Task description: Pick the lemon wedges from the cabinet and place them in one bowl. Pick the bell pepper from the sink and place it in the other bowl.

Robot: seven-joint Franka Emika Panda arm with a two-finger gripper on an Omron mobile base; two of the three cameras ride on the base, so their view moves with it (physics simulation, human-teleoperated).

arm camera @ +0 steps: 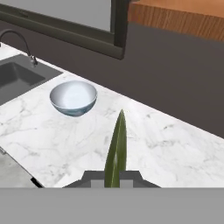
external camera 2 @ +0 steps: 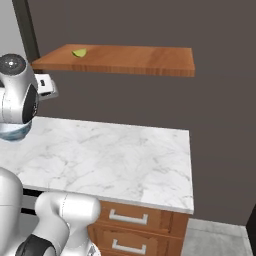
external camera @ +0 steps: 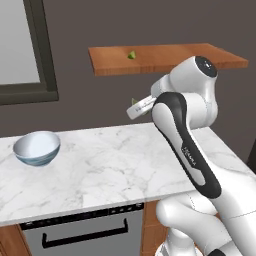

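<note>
Claw (arm camera: 114, 177) clamped on lemon wedge (arm camera: 117, 146) above counter (arm camera: 175, 148)

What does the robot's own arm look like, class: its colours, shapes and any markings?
The arm is made of glossy white rounded segments with dark grey joint covers and a round dark cap at one joint. One dark link carries small pale lettering, too small to read. The gripper has small dark fingertips.

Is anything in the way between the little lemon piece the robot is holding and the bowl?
Nothing visible is. The gripper is shut on a lemon wedge, held above the marble counter. The bowl stands ahead near the sink, with only bare counter between it and the wedge.
</note>
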